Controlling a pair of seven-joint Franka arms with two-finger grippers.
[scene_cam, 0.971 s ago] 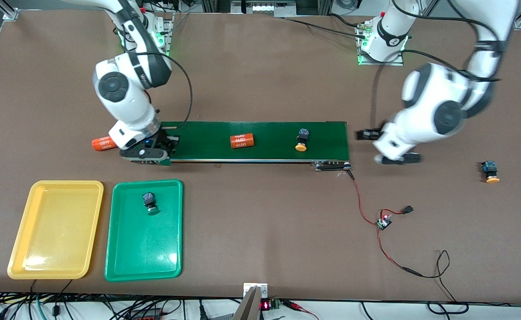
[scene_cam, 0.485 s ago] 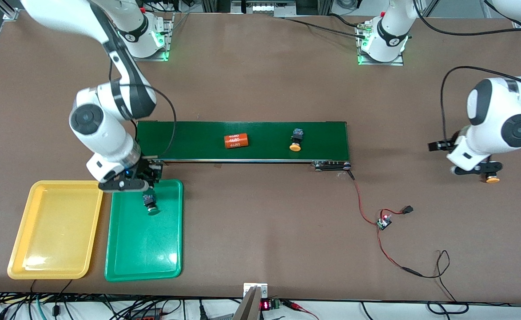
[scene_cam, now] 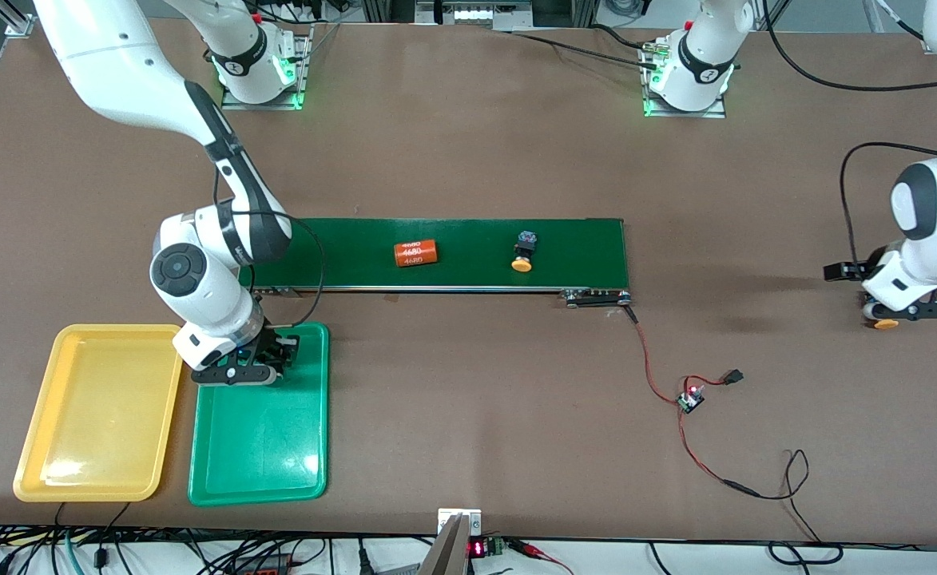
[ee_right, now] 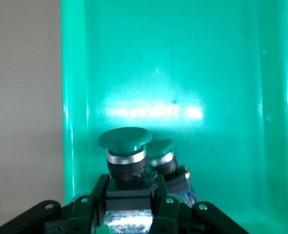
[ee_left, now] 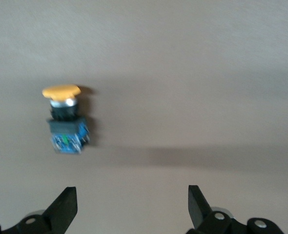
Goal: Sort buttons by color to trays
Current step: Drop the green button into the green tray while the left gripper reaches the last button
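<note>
From the front, the right gripper (scene_cam: 246, 369) hangs over the green tray (scene_cam: 260, 447), at its end farther from the camera, with the yellow tray (scene_cam: 93, 415) beside it; the left gripper (scene_cam: 903, 311) is low at the left arm's end of the table, a yellow-capped button (scene_cam: 883, 323) showing at its fingers. On the green belt (scene_cam: 468, 251) lie an orange cylinder (scene_cam: 416, 252) and another yellow-capped button (scene_cam: 523, 251). The left wrist view shows its fingers (ee_left: 66, 209) spread wide, holding nothing, the yellow-capped button (ee_left: 65, 119) on the table just ahead. In the right wrist view, narrow jaws clamp a green-capped button (ee_right: 126, 156) over the green tray (ee_right: 222, 97); a second green-capped button (ee_right: 171, 168) lies just beneath it.
</note>
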